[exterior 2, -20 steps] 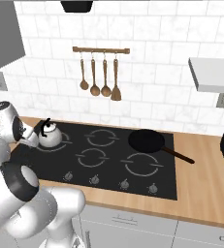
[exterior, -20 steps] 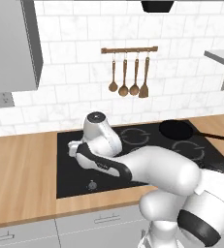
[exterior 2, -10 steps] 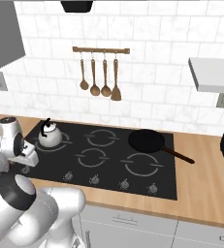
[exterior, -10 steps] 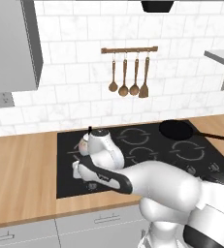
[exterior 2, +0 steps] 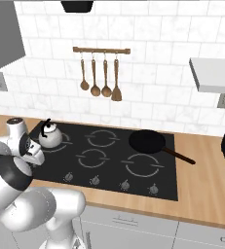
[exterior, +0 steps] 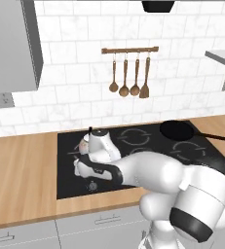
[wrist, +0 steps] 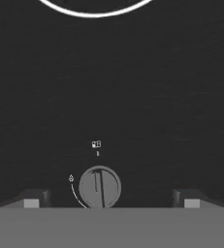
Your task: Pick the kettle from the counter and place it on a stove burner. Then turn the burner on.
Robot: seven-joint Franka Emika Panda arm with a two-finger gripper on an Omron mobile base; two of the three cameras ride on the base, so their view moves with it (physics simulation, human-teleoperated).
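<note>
From the left base view, my arm bends low over the front left of the black glass cooktop point(exterior: 67, 185), which is set into the wooden worktop point(exterior: 21, 170). The kettle point(exterior: 83, 144) peeks out just behind my wrist, on the back-left part of the glass, mostly hidden. A black frying pan point(exterior: 177, 130) sits on the back right of the glass, and four wooden utensils point(exterior: 129, 87) hang on the tiled wall above.

From the right base view, the kettle point(exterior 2: 50, 136) stands upright on the back-left stove burner point(exterior 2: 64, 141) (black handle arched over its lid). The frying pan point(exterior 2: 147, 141) rests at the back right, its handle pointing out toward the worktop point(exterior 2: 206, 185). A row of knobs point(exterior 2: 109, 183) lines the front edge of the glass.

In the hand view, my hand point(wrist: 111, 198) hangs spread wide, fingertips point(wrist: 32, 200) far apart, holding nothing. A round grey knob point(wrist: 99, 187) lies between them on the glass, with a white ring arc at the top.
</note>
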